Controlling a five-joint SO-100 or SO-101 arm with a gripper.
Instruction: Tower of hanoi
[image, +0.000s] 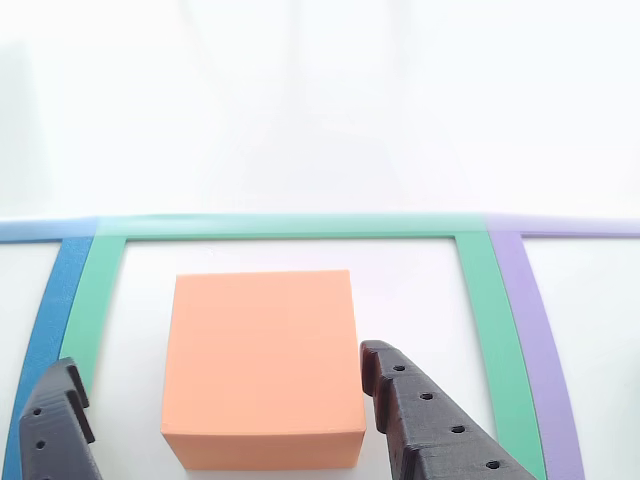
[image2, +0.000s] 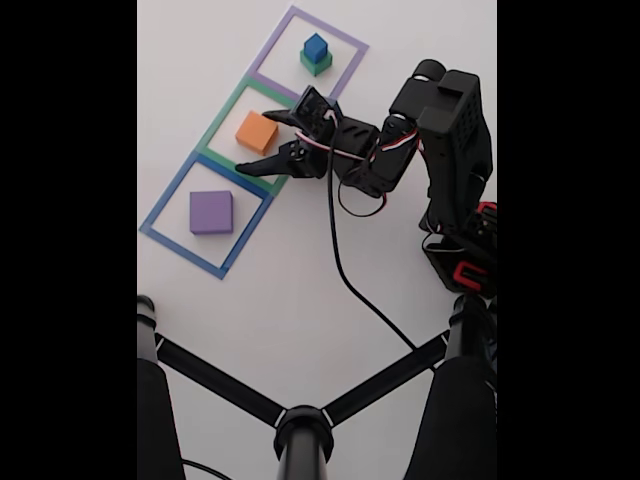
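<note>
The gripper (image: 215, 415) is spread wide, its two dark fingers standing on either side of the orange block (image: 262, 365) in the other view, one finger (image: 55, 425) well clear of the block at the lower left and the other (image: 425, 415) just beside its right face; nothing is held between them. In the fixed view the gripper (image2: 272, 142) reaches in from the right, with its open jaws near the orange block (image2: 256, 131); whether either tip touches the block cannot be told. That block sits on the white table (image2: 300, 290) inside the green tape square (image2: 222, 121), the middle one of three joined outlines. The purple block (image2: 211, 212) lies flat inside the blue tape square (image2: 165, 235), nearer the camera. In the purple tape square (image2: 347, 44), at the far end, the blue block (image2: 315, 45) is stacked on the green block (image2: 318, 65). A black cable (image2: 340, 260) trails from the arm across the table.
</note>
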